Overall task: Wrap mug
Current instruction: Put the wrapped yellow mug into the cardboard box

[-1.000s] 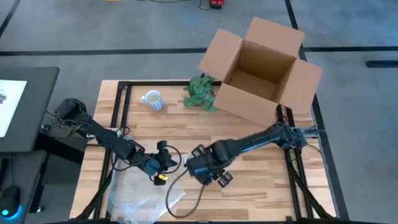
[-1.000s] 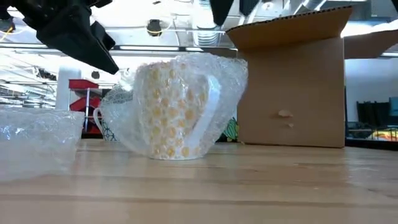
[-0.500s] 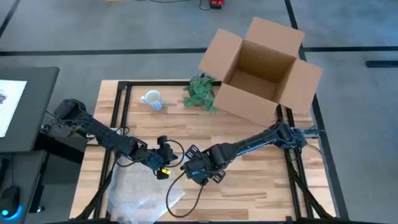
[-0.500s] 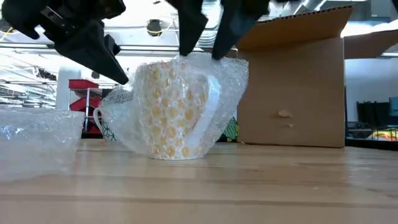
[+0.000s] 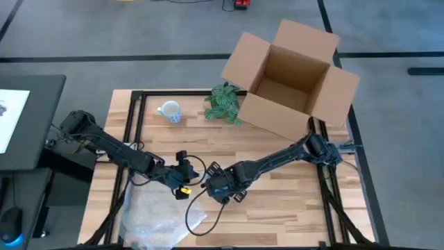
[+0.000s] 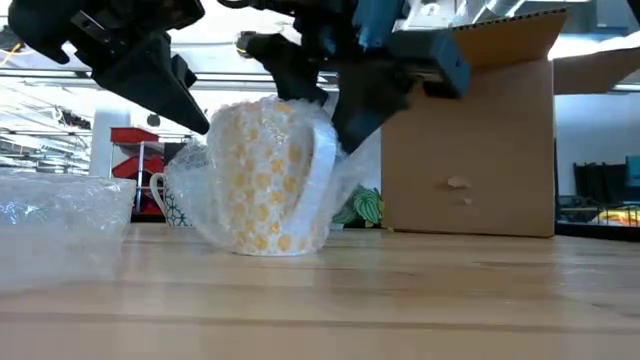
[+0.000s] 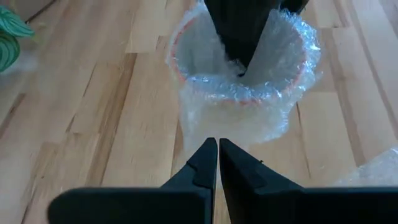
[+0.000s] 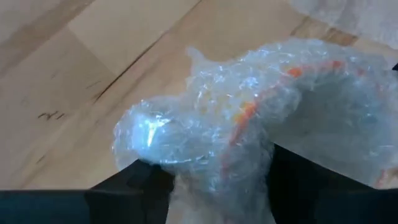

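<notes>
A mug with yellow dots [image 6: 262,175], wrapped in clear bubble wrap [image 7: 239,106], stands upright on the table between my two grippers. My right gripper [image 8: 217,180] comes down on its rim from the table's right and is shut on the wrap. It shows as a dark wedge [image 7: 239,31] in the mug's mouth. My left gripper [image 7: 217,144] is shut, its tips right at the wrap on the mug's left side [image 6: 205,125]. Whether it touches the wrap, I cannot tell. My right gripper has a bunch of bubble wrap [image 8: 211,155] between its two fingers at the mug's orange rim [image 8: 249,112]. It slants down from the table's right. In the left wrist view its tip reaches inside the mug's mouth. The mug stands with its base on the table.
A loose sheet of bubble wrap [image 5: 154,217] lies at the near left. At the far side stand a white patterned mug [image 5: 169,111], a small green plant [image 5: 223,103] and an open cardboard box [image 5: 291,76].
My right gripper has gone toward the table's left and down onto the mug's rim. The wrap on the mug's right side, which stood out loosely, is now drawn in against the mug. My left gripper has edged toward the mug.
</notes>
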`<state>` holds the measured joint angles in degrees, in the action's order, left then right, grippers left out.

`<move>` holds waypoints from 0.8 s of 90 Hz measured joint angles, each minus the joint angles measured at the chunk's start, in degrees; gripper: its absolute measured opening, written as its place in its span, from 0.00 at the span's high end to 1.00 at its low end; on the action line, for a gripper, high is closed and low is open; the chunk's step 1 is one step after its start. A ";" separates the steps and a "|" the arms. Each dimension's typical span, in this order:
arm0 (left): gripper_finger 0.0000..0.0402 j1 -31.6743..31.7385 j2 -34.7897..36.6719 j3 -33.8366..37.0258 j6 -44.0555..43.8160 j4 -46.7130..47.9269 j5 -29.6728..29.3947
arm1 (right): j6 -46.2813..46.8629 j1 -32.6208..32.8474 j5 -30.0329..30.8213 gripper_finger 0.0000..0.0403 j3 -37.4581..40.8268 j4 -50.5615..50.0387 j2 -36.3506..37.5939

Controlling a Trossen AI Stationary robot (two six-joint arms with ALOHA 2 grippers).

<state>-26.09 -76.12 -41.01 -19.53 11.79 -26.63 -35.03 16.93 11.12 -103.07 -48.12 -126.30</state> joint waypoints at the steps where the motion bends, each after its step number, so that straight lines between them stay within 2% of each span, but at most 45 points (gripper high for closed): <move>1: 1.00 0.00 0.00 0.00 0.00 -0.03 0.00 | 0.00 -0.12 -0.33 0.55 0.19 0.23 0.00; 11: 1.00 -0.24 0.00 0.00 0.20 -0.95 0.02 | 0.00 -0.87 -3.24 0.67 2.29 2.98 0.08; 25: 1.00 -1.78 0.95 -0.02 0.38 -1.22 0.13 | 3.47 -1.05 -3.93 0.91 2.84 3.67 0.06; 47: 1.00 -6.19 7.03 -0.07 -0.11 -1.25 -0.34 | 6.13 -0.24 -3.25 0.91 -0.57 1.69 1.91; 61: 1.00 -10.12 11.43 -0.07 -0.22 0.00 -3.83 | 6.71 0.88 -3.66 0.91 -5.99 -3.05 5.30; 66: 1.00 -11.15 12.38 -0.07 -0.30 1.11 -5.37 | 6.70 1.41 -1.69 0.91 -7.67 -5.05 9.14; 72: 1.00 -11.98 12.74 -0.07 -0.96 1.87 -7.35 | 5.44 2.35 4.07 0.91 -9.57 -5.44 13.62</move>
<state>-38.07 -63.37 -41.08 -20.48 13.66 -33.98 -29.59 19.28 15.19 -112.64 -53.56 -112.68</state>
